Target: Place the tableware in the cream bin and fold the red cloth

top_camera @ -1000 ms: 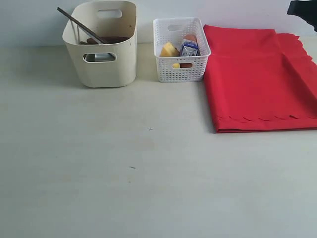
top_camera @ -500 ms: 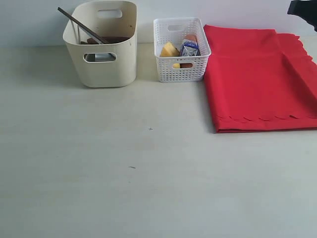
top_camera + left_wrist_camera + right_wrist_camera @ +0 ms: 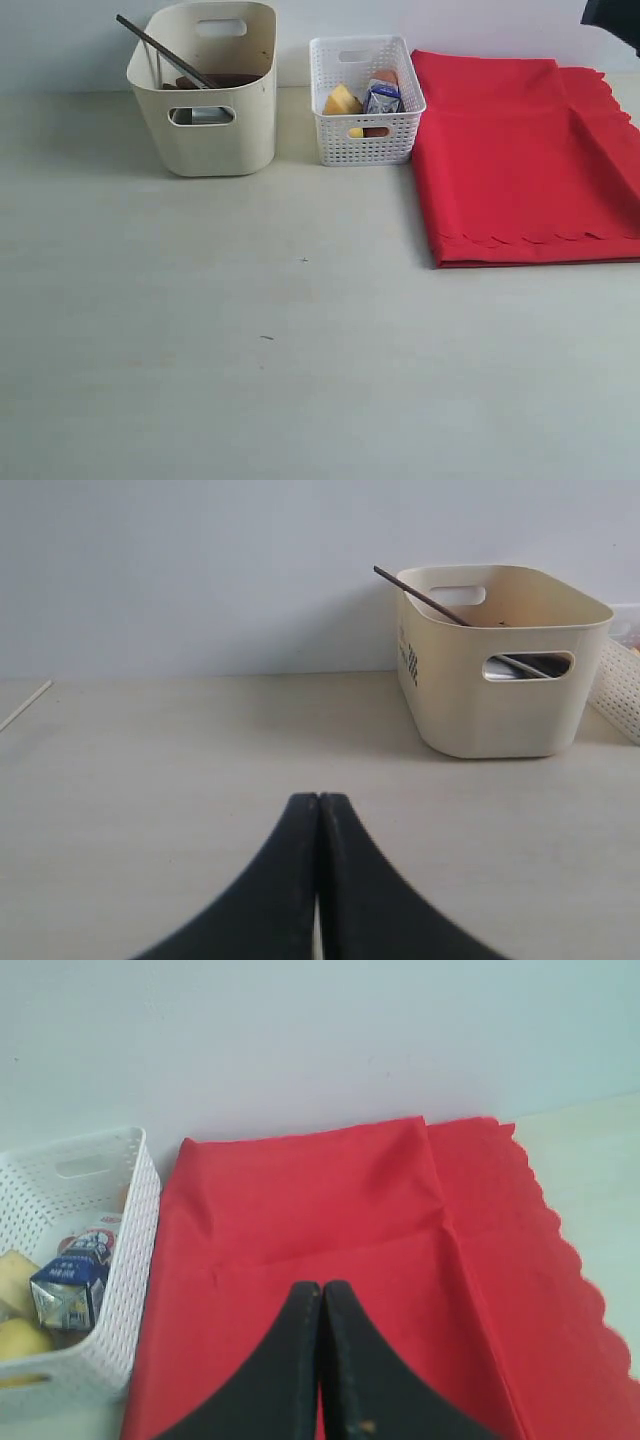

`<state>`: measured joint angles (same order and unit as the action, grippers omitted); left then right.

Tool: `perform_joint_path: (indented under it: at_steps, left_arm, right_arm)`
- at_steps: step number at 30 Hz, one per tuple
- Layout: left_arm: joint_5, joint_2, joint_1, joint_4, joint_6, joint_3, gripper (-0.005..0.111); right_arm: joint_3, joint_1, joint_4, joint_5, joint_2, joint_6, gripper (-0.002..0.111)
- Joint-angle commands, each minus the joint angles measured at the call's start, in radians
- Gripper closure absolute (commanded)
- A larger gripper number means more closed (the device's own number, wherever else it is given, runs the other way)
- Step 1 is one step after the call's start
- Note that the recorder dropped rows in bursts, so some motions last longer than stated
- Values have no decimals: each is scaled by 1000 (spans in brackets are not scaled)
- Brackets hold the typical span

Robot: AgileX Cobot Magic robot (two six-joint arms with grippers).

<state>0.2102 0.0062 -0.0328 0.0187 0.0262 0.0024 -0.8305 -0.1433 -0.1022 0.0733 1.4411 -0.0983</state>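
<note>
The left tool is hovering over the bare desk, its two black jaws pressing together on nothing, and the bin is standing well ahead of it by the back wall. The right tool is also pressing its jaws together on nothing, and it is hanging above the cloth. In the exterior view only a dark bit of that arm is showing at the top right corner. The bin is sitting at the back left of the desk, and the chopsticks are leaning out over its left rim. Something brown is lying inside it, and something grey is showing through its front handle cut-out; what these are I cannot tell. Just to its right the basket is holding the cheese and the milk packet. The cloth is lying flat in layers, touching the basket's right side, with its scalloped edges facing the near and right sides.
</note>
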Motion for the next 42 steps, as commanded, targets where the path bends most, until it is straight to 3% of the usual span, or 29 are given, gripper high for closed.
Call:
perform_joint_path:
  at_steps: [1,7,15,22,29,42]
  left_arm:
    - [-1,-6,2,3,-5,-2,107]
    - [-1,-6,2,3,-5,-2,107]
    - [-1,-6,2,3,-5,-2,107]
    - [-1,-6,2,3,-5,-2,107]
    - [-1,-6,2,3,-5,-2,107]
    - [-1,-6,2,3,-5,-2,107]
  right_arm:
    - [-3,-3,1,86,-44,11,108]
    - [135,-76,42,-55,-340,25,108]
    - [498,-78,42,-103,-787,25,108]
    - [694,-78,42,-179,-1062,26,108]
    - [831,-78,42,-145,-1205,29,108]
    - [831,-78,-32,-153,-1258,27,108]
